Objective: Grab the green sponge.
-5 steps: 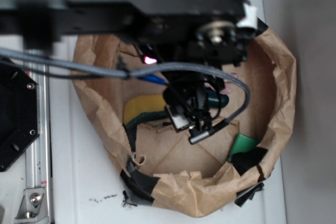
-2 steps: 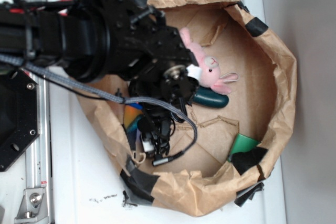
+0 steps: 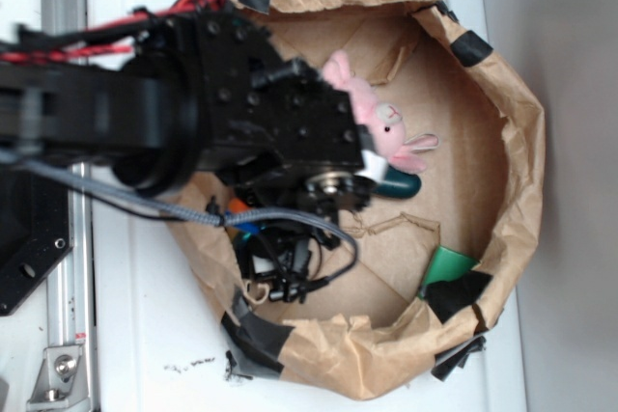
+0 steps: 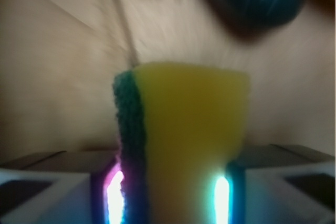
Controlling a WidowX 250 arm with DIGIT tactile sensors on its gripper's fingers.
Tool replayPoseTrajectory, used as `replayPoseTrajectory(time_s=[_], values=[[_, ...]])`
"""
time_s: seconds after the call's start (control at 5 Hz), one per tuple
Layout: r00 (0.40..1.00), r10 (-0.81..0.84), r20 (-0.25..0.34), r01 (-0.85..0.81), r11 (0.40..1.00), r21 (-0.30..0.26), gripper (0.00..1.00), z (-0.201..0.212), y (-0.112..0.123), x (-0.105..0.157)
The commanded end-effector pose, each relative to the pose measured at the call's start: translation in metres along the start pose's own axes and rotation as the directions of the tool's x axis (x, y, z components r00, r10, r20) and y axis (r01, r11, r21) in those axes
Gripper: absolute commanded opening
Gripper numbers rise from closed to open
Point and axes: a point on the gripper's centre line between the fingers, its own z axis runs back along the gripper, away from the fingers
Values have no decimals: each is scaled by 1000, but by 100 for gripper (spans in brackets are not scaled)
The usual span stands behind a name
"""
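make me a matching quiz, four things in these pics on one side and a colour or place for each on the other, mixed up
Things:
1. green sponge
2. plush rabbit
3. cucumber toy
4. paper bag

Descriptions:
A. pink, by the arm
B. brown, taped rim, holds the rest
C. yellow foam, between the fingers of the hand
D. glossy dark green, under the rabbit

Pairs: 1-C, 2-A, 3-D, 4-B

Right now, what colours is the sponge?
Yellow foam with a dark green layer on the sponge; clearest in wrist view.
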Motion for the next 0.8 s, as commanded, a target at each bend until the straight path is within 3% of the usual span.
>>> replayPoseTrajectory(time_s=[0.0, 0.2, 0.4, 0.6], values=[[944, 33, 329, -66, 994, 88, 0, 114, -16, 17], [950, -46, 309, -11, 984, 180, 0, 129, -29, 9], [943, -79, 324, 42, 992, 119, 0, 121, -33, -2], [950, -36, 309, -5, 991, 130, 0, 109, -27, -11]])
